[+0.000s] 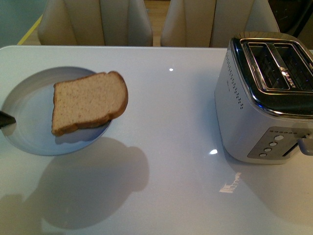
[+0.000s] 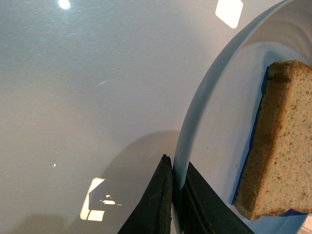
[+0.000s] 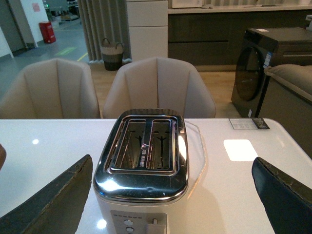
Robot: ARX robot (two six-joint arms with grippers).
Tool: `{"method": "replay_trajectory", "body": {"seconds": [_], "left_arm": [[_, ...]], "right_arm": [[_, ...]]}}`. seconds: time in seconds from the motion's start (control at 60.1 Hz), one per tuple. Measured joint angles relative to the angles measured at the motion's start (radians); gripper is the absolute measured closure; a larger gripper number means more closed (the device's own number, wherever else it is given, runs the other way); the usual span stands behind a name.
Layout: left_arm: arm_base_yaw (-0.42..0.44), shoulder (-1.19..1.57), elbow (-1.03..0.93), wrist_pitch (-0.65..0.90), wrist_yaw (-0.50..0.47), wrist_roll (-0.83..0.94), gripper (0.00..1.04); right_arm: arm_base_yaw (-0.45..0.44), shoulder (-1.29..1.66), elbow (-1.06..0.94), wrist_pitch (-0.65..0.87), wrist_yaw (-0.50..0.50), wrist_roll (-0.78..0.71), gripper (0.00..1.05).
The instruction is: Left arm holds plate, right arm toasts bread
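Note:
The pale blue-white plate [image 1: 29, 132] is held above the white table at the left and casts a shadow below it. The slice of brown bread [image 1: 88, 103] lies on it, its rounded top overhanging the right rim. Only the tip of my left gripper [image 1: 6, 119] shows at the plate's left edge. In the left wrist view my left gripper [image 2: 174, 195] is shut on the plate's rim [image 2: 195, 112], with the bread [image 2: 282, 146] close by. My right gripper [image 3: 170, 195] is open and empty, its fingers [image 3: 53, 200] wide apart, facing the toaster.
A silver two-slot toaster [image 1: 266, 98] stands at the right of the table, slots empty, and also shows in the right wrist view [image 3: 141, 151]. Two beige chairs [image 3: 158, 87] stand behind the table. A small card [image 3: 248, 123] lies at the far right.

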Motion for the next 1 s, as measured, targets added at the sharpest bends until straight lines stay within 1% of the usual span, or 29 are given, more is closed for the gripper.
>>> {"method": "replay_trajectory", "body": {"seconds": [0.299, 0.366, 0.433, 0.582, 0.832, 0.998], "left_arm": [[-0.191, -0.159, 0.061, -0.103, -0.05, -0.139, 1.02], [-0.256, -0.189, 0.083, -0.123, -0.07, -0.174, 1.02], [-0.307, -0.203, 0.097, -0.138, -0.08, -0.195, 1.02], [-0.393, -0.212, 0.12, -0.155, -0.096, -0.24, 1.02], [-0.484, -0.229, 0.166, -0.185, -0.116, -0.271, 1.02], [-0.497, -0.232, 0.167, -0.189, -0.117, -0.271, 1.02]], "right_arm": [[0.0, 0.0, 0.0, 0.0, 0.0, 0.0, 0.09], [0.0, 0.0, 0.0, 0.0, 0.0, 0.0, 0.09], [0.0, 0.0, 0.0, 0.0, 0.0, 0.0, 0.09], [0.0, 0.0, 0.0, 0.0, 0.0, 0.0, 0.09], [0.0, 0.0, 0.0, 0.0, 0.0, 0.0, 0.09], [0.0, 0.0, 0.0, 0.0, 0.0, 0.0, 0.09]]}}
